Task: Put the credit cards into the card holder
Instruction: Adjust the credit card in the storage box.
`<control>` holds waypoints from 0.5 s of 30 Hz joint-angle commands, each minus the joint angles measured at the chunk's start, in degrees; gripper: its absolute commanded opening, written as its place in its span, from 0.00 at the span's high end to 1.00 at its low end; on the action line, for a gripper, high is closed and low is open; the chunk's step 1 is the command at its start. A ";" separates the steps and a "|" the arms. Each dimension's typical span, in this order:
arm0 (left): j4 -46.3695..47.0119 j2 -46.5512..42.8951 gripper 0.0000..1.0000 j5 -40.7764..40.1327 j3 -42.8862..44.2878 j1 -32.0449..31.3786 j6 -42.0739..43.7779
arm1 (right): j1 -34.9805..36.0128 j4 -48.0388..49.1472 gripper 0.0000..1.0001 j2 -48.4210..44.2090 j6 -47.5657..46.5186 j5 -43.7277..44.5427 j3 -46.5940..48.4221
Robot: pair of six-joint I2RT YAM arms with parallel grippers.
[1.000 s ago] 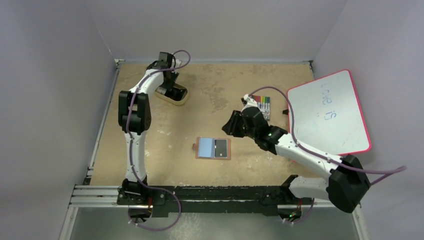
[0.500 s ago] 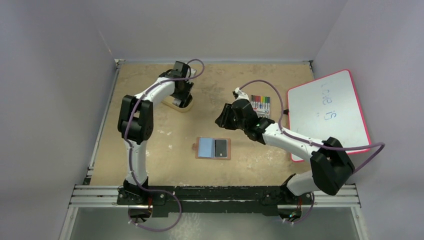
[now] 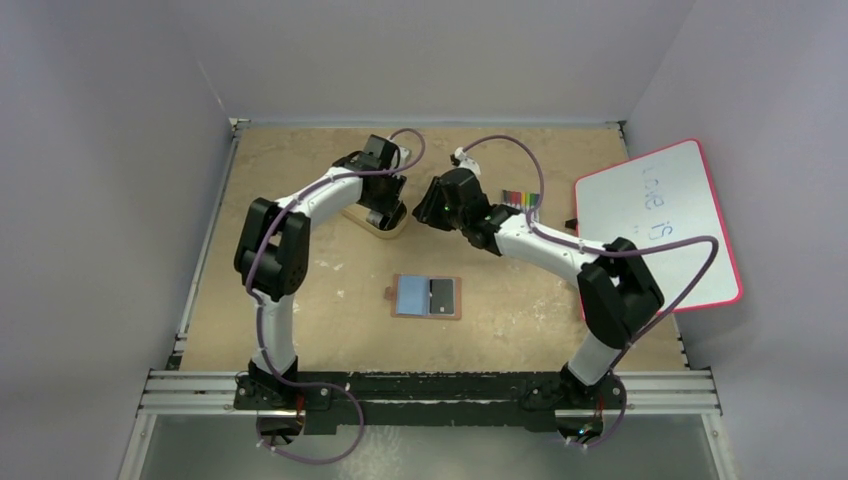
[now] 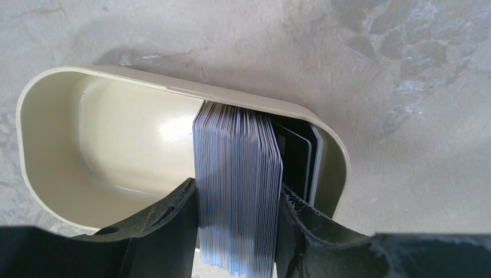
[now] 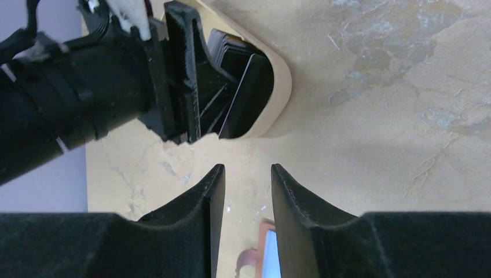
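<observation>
the left gripper (image 3: 386,208) reaches down into a tan oval tray (image 3: 398,228) that sits on the bench (image 3: 520,330) at about 11 o'clock from the bench's middle. in the left wrist view this gripper (image 4: 237,200) is clamped partway closed on a thick stack of credit cards (image 4: 237,150) standing on edge, one finger pressed on each face of the stack. the stack's far end touches the tray wall (image 4: 116,133). a few more dark cards (image 4: 298,156) lean in the tray just at 3 o'clock of the held stack.

the card holder (image 3: 428,297) lies open and flat near the middle of the bench, at roughly 5 o'clock from the tray and well apart from it. its inside is blue-grey, with a dark card (image 3: 442,295) on its right half.

the right gripper (image 3: 424,211) hovers just at 3 o'clock of the tray. its fingers (image 5: 208,197) stand apart with only bare bench between them, gripping nothing.

a pack of coloured markers (image 3: 522,200) lies at 3 o'clock of that gripper. a pink-edged whiteboard (image 3: 655,225) rests at the bench's 3 o'clock edge.
</observation>
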 commanded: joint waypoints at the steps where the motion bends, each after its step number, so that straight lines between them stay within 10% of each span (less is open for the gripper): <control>1: 1.51 -3.91 1.00 5.64 -1.03 -0.47 -4.64 | -0.93 2.41 0.62 2.91 4.58 3.08 3.48; 15: 0.24 -2.73 0.99 2.79 0.15 -0.30 -2.08 | -2.45 2.32 0.64 17.43 10.23 0.98 12.76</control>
